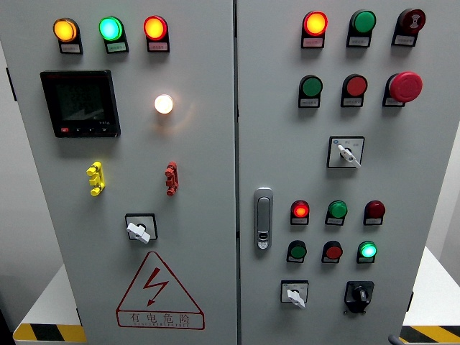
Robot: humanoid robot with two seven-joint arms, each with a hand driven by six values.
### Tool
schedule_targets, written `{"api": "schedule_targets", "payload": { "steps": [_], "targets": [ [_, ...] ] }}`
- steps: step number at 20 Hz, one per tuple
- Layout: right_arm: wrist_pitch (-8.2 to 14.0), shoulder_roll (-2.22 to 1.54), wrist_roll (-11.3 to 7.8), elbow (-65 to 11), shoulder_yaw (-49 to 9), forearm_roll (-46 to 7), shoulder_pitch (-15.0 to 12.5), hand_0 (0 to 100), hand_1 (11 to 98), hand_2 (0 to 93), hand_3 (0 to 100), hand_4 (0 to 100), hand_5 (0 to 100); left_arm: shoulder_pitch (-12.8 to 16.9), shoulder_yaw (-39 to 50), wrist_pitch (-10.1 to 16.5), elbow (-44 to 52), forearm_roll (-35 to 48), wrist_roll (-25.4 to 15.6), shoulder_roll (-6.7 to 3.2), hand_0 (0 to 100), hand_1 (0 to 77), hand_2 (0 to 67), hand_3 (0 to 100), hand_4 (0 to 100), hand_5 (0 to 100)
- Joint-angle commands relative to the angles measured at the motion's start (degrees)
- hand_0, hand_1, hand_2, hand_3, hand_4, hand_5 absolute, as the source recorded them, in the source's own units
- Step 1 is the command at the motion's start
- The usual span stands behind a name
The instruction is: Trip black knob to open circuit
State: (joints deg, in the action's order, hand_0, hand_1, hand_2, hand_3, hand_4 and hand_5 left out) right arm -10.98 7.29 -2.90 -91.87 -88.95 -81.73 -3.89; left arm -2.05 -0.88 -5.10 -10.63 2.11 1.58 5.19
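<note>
While no robot hand shows, the black knob [359, 294] sits untouched at the right door's [417, 180] lower right corner, beside a white switch [295, 295].

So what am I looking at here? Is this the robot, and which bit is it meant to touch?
This single picture comes from a camera on the robot's head; neither of its hands shows, so nothing is held. It faces a grey metal control cabinet with two doors. On them sit lit round indicator lamps, coloured push buttons, a black digital meter, a big red mushroom stop button and a silver door handle. Its target is the black rotary knob at the lower right, still untouched.
</note>
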Motion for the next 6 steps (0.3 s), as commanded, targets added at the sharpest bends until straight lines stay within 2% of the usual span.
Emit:
{"api": "schedule_targets", "payload": {
  "steps": [1, 6],
  "targets": [
    [0.0, 0.00, 0.00, -0.4, 0.0, 0.0, -0.6, 100, 43.2, 3.5, 19, 13, 29, 0.0, 0.0, 0.0, 0.0, 0.0, 0.0, 0.00, 0, 0.0, 19.5, 26, 10, 9],
    [0.0, 0.09, -0.08, -0.4, 0.0, -0.1, -0.8, 100, 43.1, 3.8, 19, 13, 28, -0.1, 0.0, 0.0, 0.0, 0.0, 0.0, 0.00, 0, 0.0, 19.6, 26, 10, 9]
  ]
}}
